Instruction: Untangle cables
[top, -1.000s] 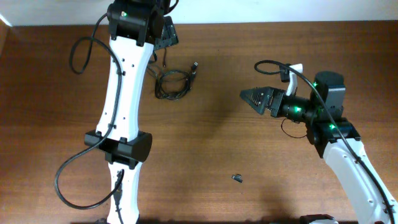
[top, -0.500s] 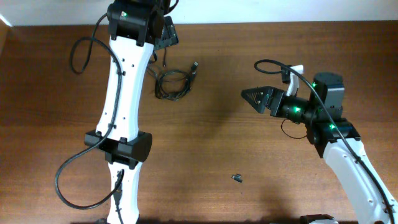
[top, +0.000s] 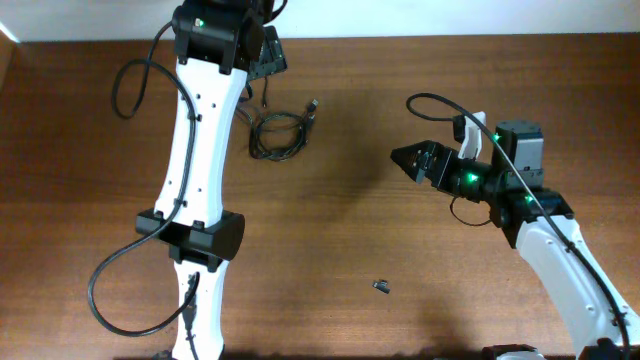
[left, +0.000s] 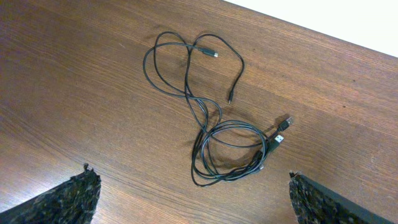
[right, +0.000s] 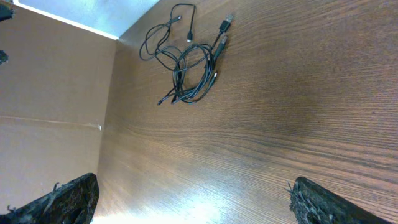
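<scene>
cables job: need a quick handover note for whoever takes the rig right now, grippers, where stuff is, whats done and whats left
Left gripper: open, empty, above the cables, not touching them.
Right gripper: open, empty, well to the right of the cables, fingers pointing their way.
Cables: one tangled heap near the far edge of the table, with loose loops and plug ends sticking out.
Small dark loose piece: lying alone near the front, apart from the heap.
Done: nothing yet; no cable is separated.
Left: grip the cables and pull each one free.
</scene>
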